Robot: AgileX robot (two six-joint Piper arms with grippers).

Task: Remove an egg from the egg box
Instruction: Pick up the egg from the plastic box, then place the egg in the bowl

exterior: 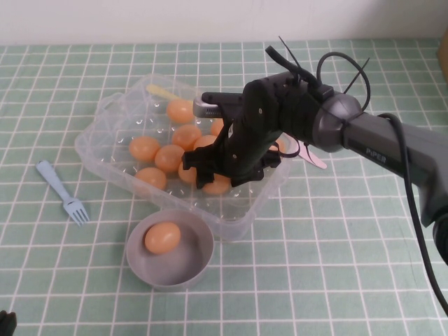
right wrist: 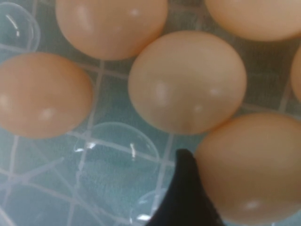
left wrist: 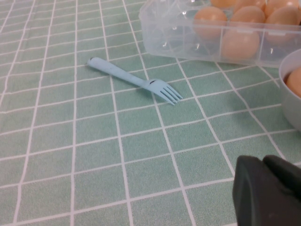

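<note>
Risk first: a black fingertip (right wrist: 186, 188) of the right gripper (exterior: 213, 175), down low over the near rows of the clear plastic rectangular egg box (exterior: 105, 115), sits pressed in beside a smooth orange-tan egg (right wrist: 251, 169), with another egg (right wrist: 188, 82) crowding close. Packed that tightly, likely to nudge a neighbour out of its cup, or to pinch two shells at once. Smooth, rounded shells, so probably prone to slipping from the pads on the lift. Light, flexible tray too; could drag or tip toward the round grey bowl (exterior: 199, 269) just beside its near edge, already holding one egg (exterior: 162, 238). The right gripper's fingers stand apart. Left gripper (left wrist: 268, 190) parked raised over the near left of the table, well apart from the tray, fingers together around nothing.

Underneath, a green cloth with a white grid (exterior: 336, 252), soft and probably slightly yielding. Pale blue plastic fork (exterior: 64, 193) lying flat left of the tray. Plain white wall behind.
</note>
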